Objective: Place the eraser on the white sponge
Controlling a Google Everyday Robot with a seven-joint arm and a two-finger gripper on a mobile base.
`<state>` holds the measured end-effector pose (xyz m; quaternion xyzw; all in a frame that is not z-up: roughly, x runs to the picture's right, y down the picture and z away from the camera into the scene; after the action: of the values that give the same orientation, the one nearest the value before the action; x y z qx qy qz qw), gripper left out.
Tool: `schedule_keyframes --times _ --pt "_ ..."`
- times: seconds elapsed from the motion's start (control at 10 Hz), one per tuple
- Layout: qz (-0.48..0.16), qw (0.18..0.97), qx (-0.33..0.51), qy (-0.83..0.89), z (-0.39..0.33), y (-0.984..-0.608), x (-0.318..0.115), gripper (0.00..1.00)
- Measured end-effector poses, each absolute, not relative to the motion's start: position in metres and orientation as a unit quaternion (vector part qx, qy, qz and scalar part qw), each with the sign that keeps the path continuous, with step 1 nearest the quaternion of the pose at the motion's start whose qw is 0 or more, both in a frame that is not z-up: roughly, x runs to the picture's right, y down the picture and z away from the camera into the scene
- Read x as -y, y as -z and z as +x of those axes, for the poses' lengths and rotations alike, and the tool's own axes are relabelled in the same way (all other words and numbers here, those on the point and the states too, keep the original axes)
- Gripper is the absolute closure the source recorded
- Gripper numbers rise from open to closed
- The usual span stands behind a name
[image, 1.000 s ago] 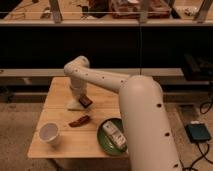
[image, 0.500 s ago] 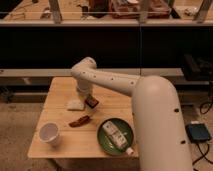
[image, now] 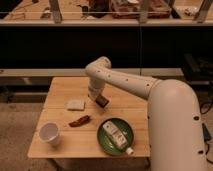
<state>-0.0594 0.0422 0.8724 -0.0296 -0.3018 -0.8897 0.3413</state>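
Eraser (image: 102, 101) gripped by end effector (image: 98, 98), arm bent downward, right of white sponge (image: 76, 104)

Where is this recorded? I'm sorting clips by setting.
Probably a lab or workshop: a small wooden table stands before a long dark workbench cluttered with gear. The gripper hangs by the eraser, right of the white sponge.
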Motion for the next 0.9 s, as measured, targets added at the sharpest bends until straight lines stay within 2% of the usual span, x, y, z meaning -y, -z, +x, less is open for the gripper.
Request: schedule_keyframes --times 0.2,0.5,0.9 --pt "-0.015 0.314 0.311 0.897 -0.074 -0.873 -0.041 0.99" --pt "0.008 0.26 0.327 0.908 -0.134 -0.876 -0.039 0.99" --pt "0.036 0.153 0.347 0.925 -0.206 -0.879 -0.042 0.99"
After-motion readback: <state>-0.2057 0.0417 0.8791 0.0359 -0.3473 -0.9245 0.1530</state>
